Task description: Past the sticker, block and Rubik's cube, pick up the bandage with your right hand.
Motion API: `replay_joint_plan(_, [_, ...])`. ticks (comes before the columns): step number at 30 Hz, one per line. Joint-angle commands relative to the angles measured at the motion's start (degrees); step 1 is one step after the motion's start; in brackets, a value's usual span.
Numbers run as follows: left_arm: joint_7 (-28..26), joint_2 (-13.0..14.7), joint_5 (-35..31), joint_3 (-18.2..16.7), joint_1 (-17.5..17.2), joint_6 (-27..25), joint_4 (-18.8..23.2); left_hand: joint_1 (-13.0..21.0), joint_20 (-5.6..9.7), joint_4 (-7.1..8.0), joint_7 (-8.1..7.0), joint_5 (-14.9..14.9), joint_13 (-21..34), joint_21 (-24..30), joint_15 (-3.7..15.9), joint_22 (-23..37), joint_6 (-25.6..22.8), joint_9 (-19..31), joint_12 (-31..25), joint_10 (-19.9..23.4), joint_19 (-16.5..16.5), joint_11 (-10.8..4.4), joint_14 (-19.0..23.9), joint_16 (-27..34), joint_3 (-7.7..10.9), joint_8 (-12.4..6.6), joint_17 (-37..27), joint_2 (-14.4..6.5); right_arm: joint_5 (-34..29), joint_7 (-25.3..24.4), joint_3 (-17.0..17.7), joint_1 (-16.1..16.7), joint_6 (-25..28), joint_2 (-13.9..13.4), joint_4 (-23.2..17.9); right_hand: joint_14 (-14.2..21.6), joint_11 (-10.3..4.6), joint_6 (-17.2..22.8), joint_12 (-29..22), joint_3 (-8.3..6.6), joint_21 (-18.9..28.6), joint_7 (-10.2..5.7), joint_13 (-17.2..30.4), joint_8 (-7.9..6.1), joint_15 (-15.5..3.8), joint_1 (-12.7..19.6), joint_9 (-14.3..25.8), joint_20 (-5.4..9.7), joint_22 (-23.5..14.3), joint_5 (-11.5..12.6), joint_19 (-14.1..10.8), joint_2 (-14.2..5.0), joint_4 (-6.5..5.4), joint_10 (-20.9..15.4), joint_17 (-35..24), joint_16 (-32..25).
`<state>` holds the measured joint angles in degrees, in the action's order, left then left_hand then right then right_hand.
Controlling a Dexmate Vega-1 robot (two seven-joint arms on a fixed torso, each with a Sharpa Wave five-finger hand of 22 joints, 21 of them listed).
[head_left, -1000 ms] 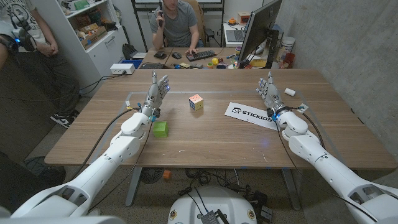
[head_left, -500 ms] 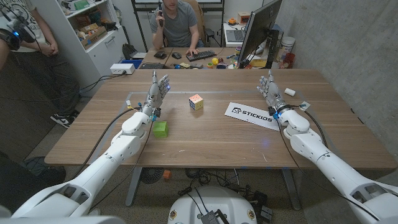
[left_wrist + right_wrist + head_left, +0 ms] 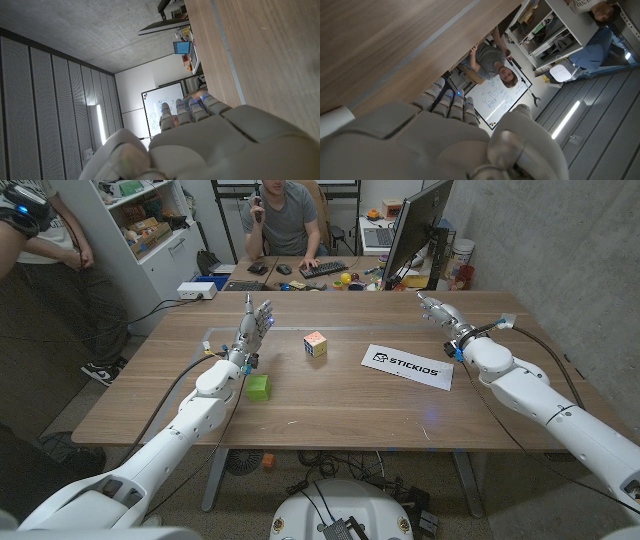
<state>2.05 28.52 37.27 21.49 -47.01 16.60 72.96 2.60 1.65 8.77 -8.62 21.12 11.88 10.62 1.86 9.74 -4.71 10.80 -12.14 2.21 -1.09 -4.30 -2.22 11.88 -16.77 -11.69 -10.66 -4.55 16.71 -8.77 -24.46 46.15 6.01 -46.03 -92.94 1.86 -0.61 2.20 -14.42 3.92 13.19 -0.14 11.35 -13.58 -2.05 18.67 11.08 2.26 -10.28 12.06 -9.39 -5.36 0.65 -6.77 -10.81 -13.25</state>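
My right hand [image 3: 438,308] hovers over the table's far right part, fingers apart and stretched toward the far edge, holding nothing. In the right wrist view a white rounded bandage [image 3: 332,122] lies on the wood right beside my hand [image 3: 440,135], apart from the fingers. The white Stickios sticker [image 3: 406,366] lies nearer than that hand and to its left. The Rubik's cube [image 3: 316,345] sits mid-table and the green block [image 3: 259,387] closer in on the left. My left hand [image 3: 255,325] stands upright, fingers spread and empty, beyond the block.
A person [image 3: 285,220] sits at a desk behind the table with a keyboard [image 3: 323,269] and a monitor [image 3: 412,230]. Another person [image 3: 40,240] stands at the far left by a shelf. A cable [image 3: 540,345] loops off my right wrist.
My right hand has turned in place beyond the sticker, and its wrist now covers where the bandage lay. The left hand has not moved.
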Motion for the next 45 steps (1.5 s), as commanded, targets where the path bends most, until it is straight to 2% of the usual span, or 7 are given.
replay_joint_plan(1, [0.03,0.37,0.31,-0.4,-0.35,-0.07,0.06,0.16,3.29,0.12,-0.34,0.15,0.16,0.23,4.14,0.21,-0.04,0.31,-0.02,0.09,-0.11,-0.31,-0.33,0.34,-0.27,-0.15,-0.2,-1.8,-13.9,0.67,-5.32,-6.21,16.2,-6.72,-6.95,0.86,-0.4,1.45,-0.45,-0.01,0.45,-0.15,0.09,-0.5,-2.11,1.33,0.11,1.23,-0.25,-0.21,-0.76,0.09,0.71,-0.98,-0.09,-0.24])
replay_joint_plan(7, [3.07,1.42,1.23,-0.21,-0.72,-0.31,0.79,0.14,3.25,0.13,-0.25,0.14,0.16,0.23,4.19,0.21,-0.1,0.31,-0.04,0.19,-0.11,-0.37,-0.4,0.31,-0.28,-0.16,-0.2,-1.79,-21.6,3.76,-10.02,-11.73,21.13,-6.37,-5.88,1.37,-0.98,3.83,-0.65,-0.28,0.32,-1.93,0.12,-1.09,-3.1,2.61,0.18,1.23,-0.26,-0.4,-1.24,0.27,1.52,-2.1,-0.13,-0.06])
replay_joint_plan(12, [4.48,2.13,1.89,-0.8,-0.77,0.26,1.04,0.13,3.27,0.14,-0.35,0.12,0.16,0.23,4.15,0.21,-0.13,0.31,-0.1,0.39,-0.13,-0.29,-0.36,0.31,-0.28,-0.15,-0.2,-1.79,-26.28,7.37,-13.21,-15.78,23.79,-5.59,-3.77,1.47,-1.79,3.68,-0.51,-0.55,0.23,-2.23,0.13,-0.95,-3.68,4.25,0.22,1.45,-0.23,-0.33,-1.58,0.79,2.61,-2.13,-0.12,0.14])
replay_joint_plan(21, [7.7,2.05,1.21,-0.85,0.67,3.88,-3.48,0.14,3.29,0.14,-0.43,0.1,0.17,0.22,4.4,0.21,-0.4,0.31,-0.06,0.39,-0.14,-0.36,-0.4,0.28,-0.27,-0.23,-0.2,-1.8,-35.94,13.98,-19.14,-20.99,29.88,-5.42,-2.63,1.67,-2.32,2.52,-0.31,-0.92,-0.03,-2.5,0.16,-0.46,-4.37,7.5,0.32,1.76,-0.18,0.11,-2.0,2.14,4.78,-2.25,-0.1,0.46])
replay_joint_plan(28, [5.44,0.69,-0.35,-0.44,1.3,5.24,-3.4,0.16,3.22,0.14,-0.51,0.09,0.17,0.2,4.26,0.2,-0.5,0.3,-0.04,0.41,-0.11,-0.36,-0.39,0.27,-0.25,-0.24,-0.2,-1.81,-40.73,17.69,-22.1,-24.23,27.31,-4.81,3.32,2.01,-3.94,2.16,-0.69,-2.03,-0.12,-4.32,0.27,-0.23,-6.57,12.32,0.54,1.51,-0.15,1.14,-3.36,2.51,7.22,-3.87,0.02,1.0])
replay_joint_plan(37, [1.76,0.46,-2.12,0.05,0.59,4.4,-1.19,0.21,3.15,0.12,-0.53,0.08,0.17,0.18,4.31,0.2,-0.69,0.31,-0.03,0.48,-0.08,-0.4,-0.34,0.27,-0.21,-0.29,-0.2,-1.85,-47.48,22.19,-26.07,-27.03,23.8,-3.41,9.29,2.33,-4.28,2.03,-0.63,-2.61,-0.09,-4.6,0.35,-0.12,-7.01,14.36,0.63,2.23,-0.17,1.6,-4.16,2.33,7.93,-3.89,0.09,1.2])
replay_joint_plan(45, [0.08,0.7,-2.63,-0.08,-0.29,4.11,0.44,0.26,3.17,0.11,-0.46,0.07,0.17,0.17,4.21,0.2,-0.71,0.31,-0.05,0.6,-0.07,-0.27,-0.26,0.29,-0.18,-0.26,-0.19,-1.89,-50.49,24.02,-26.88,-27.14,22.35,-2.55,11.63,1.51,-4.55,2.39,-0.5,-2.96,-0.58,-4.92,0.36,-0.19,-6.71,15.78,0.66,2.57,-0.16,1.95,-3.46,2.3,8.26,-3.85,0.12,1.72])
